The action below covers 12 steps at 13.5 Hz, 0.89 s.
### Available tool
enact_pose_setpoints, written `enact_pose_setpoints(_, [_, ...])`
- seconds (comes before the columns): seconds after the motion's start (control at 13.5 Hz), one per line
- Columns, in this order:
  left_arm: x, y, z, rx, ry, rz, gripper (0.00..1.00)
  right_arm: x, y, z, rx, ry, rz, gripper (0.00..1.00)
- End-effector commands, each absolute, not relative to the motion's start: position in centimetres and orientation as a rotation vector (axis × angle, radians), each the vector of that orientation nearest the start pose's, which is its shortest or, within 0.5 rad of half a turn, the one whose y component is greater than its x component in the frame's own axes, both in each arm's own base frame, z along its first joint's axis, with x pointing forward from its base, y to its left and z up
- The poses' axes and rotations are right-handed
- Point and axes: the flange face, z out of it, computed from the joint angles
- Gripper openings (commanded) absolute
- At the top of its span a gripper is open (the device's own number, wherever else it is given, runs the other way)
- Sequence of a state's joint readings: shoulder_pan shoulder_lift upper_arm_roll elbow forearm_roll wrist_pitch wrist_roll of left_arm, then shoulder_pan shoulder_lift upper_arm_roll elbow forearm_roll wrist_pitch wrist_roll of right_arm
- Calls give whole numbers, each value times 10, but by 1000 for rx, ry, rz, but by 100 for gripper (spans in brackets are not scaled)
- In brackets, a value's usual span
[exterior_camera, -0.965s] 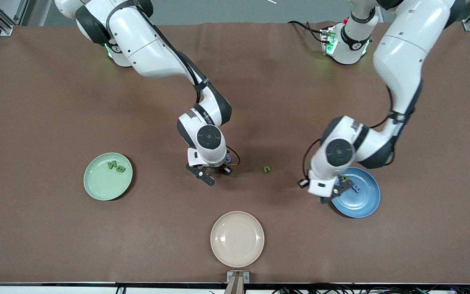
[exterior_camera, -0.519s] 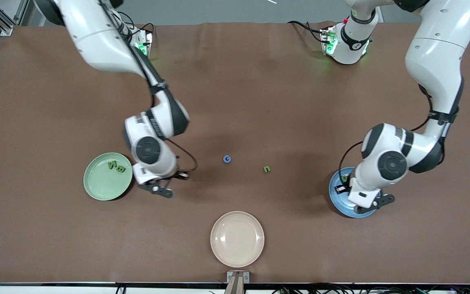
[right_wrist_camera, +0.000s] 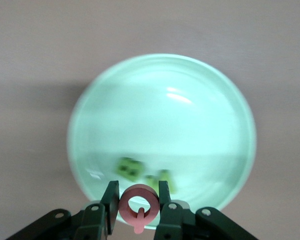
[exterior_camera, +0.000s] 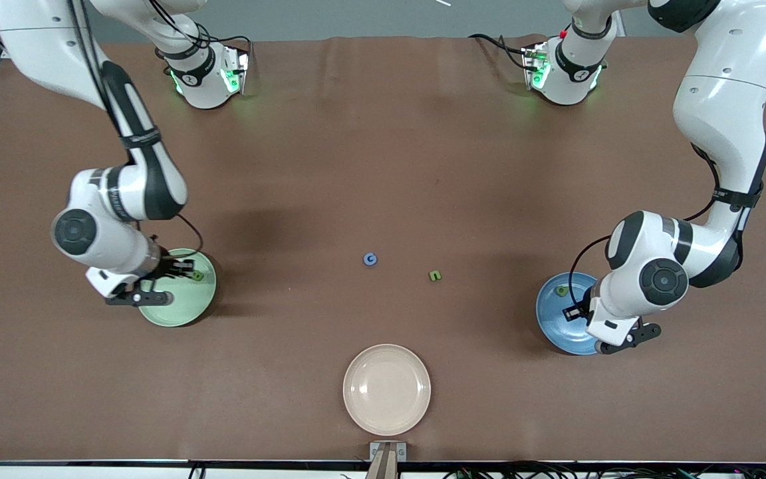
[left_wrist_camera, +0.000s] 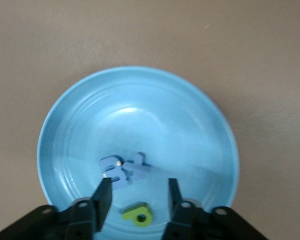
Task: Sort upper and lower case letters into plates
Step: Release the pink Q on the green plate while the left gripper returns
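A: Pink ring-shaped Q piece [right_wrist_camera: 138, 203] pinched in right tool [right_wrist_camera: 138, 201], carried from mid-desk to over pale green round plate [exterior_camera: 205, 307].

B: Left tool [left_wrist_camera: 138, 196] spread over blue round plate [left_wrist_camera: 65, 120]; just released. Blue G [exterior_camera: 370, 259], green u [exterior_camera: 435, 275] left on brown desk [exterior_camera: 383, 166].

A beige plate [exterior_camera: 387, 389] sits on the brown table cover [exterior_camera: 383, 146], midway along the table's length and close to the edge nearest the front camera (it holds nothing). Just below it in the front view, 1 small metal bracket [exterior_camera: 387, 453] is fixed at the table's edge. Black cables [exterior_camera: 489, 41] trail along the edge by the bases.
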State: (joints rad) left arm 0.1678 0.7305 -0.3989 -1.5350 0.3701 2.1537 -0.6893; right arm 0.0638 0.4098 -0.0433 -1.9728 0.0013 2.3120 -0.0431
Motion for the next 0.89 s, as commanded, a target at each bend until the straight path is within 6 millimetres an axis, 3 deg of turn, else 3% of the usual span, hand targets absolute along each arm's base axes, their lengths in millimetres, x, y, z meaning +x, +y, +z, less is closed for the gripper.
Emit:
enact_pose_setpoints(0.0, [695, -137, 268, -3057, -526, 57, 99, 595, -22, 255, -3137, -239, 64, 0])
enact_pose_setpoints(0.15, [692, -150, 276, -3065, -601, 64, 99, 595, -37, 239, -3134, -264, 54, 0])
enact_pose_setpoints(0.37, [666, -231, 274, -3057, -631, 105, 99, 595, -49, 206, -3128, -308, 62, 1])
enact_pose_setpoints(0.52, [646, -279, 262, -3052, -609, 134, 98, 595, -47, 192, -3128, -311, 50, 2])
enact_pose_setpoints(0.59, [635, -301, 259, -3049, -566, 127, 95, 596, -45, 192, -3128, -316, 50, 12])
enact_pose_setpoints(0.74, [606, -360, 253, -3070, -430, 100, 93, 599, -44, 195, -3129, -311, 47, 100])
enact_pose_setpoints(0.82, [592, -386, 247, -3088, -388, 95, 92, 601, -42, 197, -3130, -307, 43, 100])
